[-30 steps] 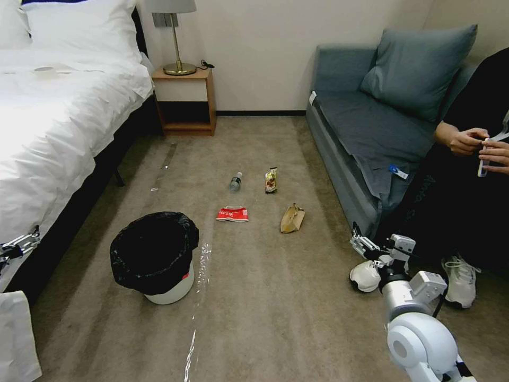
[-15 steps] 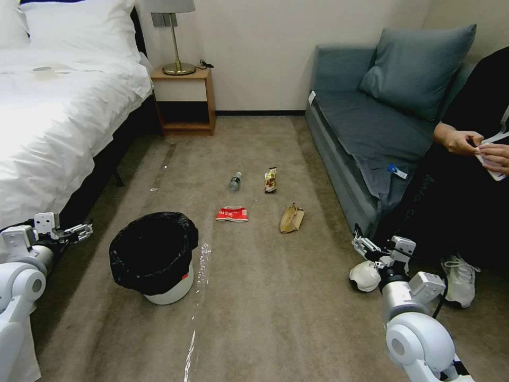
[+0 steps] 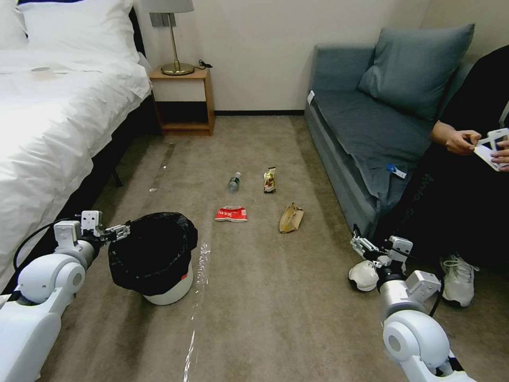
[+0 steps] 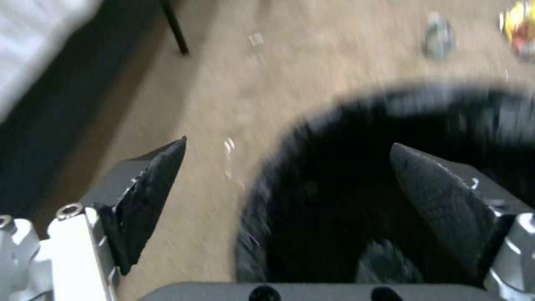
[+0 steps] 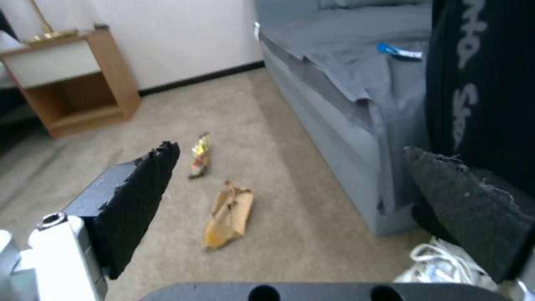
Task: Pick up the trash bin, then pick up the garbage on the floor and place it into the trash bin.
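Note:
The trash bin, white with a black bag liner, stands on the carpet at the left. My left gripper is open at its left rim; in the left wrist view one finger hangs over the carpet and the other over the bin's dark inside. Beyond the bin lies the garbage: a clear bottle, a yellow-brown snack packet, a red-and-white wrapper and a tan paper scrap. My right gripper is open and empty near the sofa's corner; its wrist view faces the packet and scrap.
A white bed runs along the left and a wooden nightstand stands at the back wall. A grey sofa lines the right, with a seated person whose white shoes rest close to my right arm.
My left arm has swung in from the left edge toward the bin, bringing its gripper to the bin's left rim. The right arm and the garbage have not moved.

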Controlling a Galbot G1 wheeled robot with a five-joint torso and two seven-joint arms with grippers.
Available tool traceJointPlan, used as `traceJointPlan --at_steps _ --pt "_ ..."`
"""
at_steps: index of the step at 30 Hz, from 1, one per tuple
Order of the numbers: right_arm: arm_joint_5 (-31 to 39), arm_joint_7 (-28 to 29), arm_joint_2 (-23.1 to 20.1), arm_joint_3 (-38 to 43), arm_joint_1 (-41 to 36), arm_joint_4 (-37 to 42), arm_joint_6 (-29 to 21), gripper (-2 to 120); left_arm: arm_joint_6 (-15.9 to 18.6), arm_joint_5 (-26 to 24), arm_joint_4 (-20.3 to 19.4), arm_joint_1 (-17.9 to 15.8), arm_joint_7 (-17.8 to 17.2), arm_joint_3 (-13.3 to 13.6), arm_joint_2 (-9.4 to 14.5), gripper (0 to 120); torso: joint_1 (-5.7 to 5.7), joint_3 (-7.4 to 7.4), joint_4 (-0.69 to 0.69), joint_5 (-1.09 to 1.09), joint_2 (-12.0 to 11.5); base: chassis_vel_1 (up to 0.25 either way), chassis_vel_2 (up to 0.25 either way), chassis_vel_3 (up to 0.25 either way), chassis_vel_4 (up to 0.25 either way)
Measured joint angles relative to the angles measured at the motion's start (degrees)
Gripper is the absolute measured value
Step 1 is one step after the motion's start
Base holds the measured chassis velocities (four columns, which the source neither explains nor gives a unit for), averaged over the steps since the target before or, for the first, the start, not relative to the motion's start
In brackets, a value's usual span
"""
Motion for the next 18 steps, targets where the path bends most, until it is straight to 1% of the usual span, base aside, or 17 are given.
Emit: traceJointPlan --at_steps 1,2,3,5,6,7,9,10,13,18 --pt "0.0 0.0 0.0 0.0 0.0 0.0 0.0 100 0.0 0.0 0.0 0.0 0.0 0.0 0.0 98 0.00 0.00 0.00 0.00 0.0 0.000 0.000 0.000 0.000" --pt "0.0 0.0 0.0 0.0 0.1 -0.2 0.1 100 0.1 0.3 0.3 -0.1 0.0 0.3 0.1 98 0.00 0.00 -0.04 -0.01 0.0 0.000 0.000 0.000 0.000" --pt "0.0 0.0 0.1 0.0 0.2 -0.5 0.2 100 0.1 0.4 0.3 -0.1 0.0 0.2 0.5 98 0.00 -0.01 -0.06 0.12 0.0 0.000 0.000 0.000 0.000" --pt "-0.1 0.0 0.3 -0.2 0.4 -0.8 0.2 100 0.2 0.5 0.4 -0.1 0.0 -0.1 0.9 98 0.00 -0.01 -0.04 0.10 0.0 0.000 0.000 0.000 0.000" --pt "-0.2 -0.1 0.5 -0.5 0.7 -1.1 0.2 100 0.2 0.5 0.5 0.0 0.0 -0.4 1.4 98 0.00 -0.01 -0.02 0.02 0.0 0.000 0.000 0.000 0.000" --pt "-0.2 -0.1 0.5 -0.5 0.7 -1.1 0.2 100 0.2 0.5 0.5 0.0 0.0 -0.4 1.4 98 0.00 -0.01 -0.02 0.02 0.0 0.000 0.000 0.000 0.000" --pt "-0.3 -0.1 0.9 -1.1 1.4 -1.7 0.2 100 0.2 0.5 0.5 0.3 0.0 -1.5 2.2 98 0.00 -0.01 -0.01 0.08 0.0 0.000 0.000 0.000 0.000" --pt "-0.3 -0.1 0.9 -1.1 1.4 -1.7 0.2 100 0.2 0.5 0.5 0.3 0.0 -1.5 2.2 98 0.00 -0.01 -0.01 0.08 0.0 0.000 0.000 0.000 0.000" --pt "-0.3 0.0 1.3 -1.8 2.1 -2.2 0.2 100 0.2 0.3 0.3 1.1 0.2 -2.7 2.9 98 0.00 -0.01 -0.03 0.06 0.0 0.000 0.000 0.000 0.000" --pt "-0.3 0.0 1.5 -2.3 2.5 -2.6 0.1 100 0.1 0.4 0.6 1.4 0.4 -3.0 2.8 98 0.00 -0.01 -0.02 0.06 0.0 0.000 0.000 0.000 0.000"
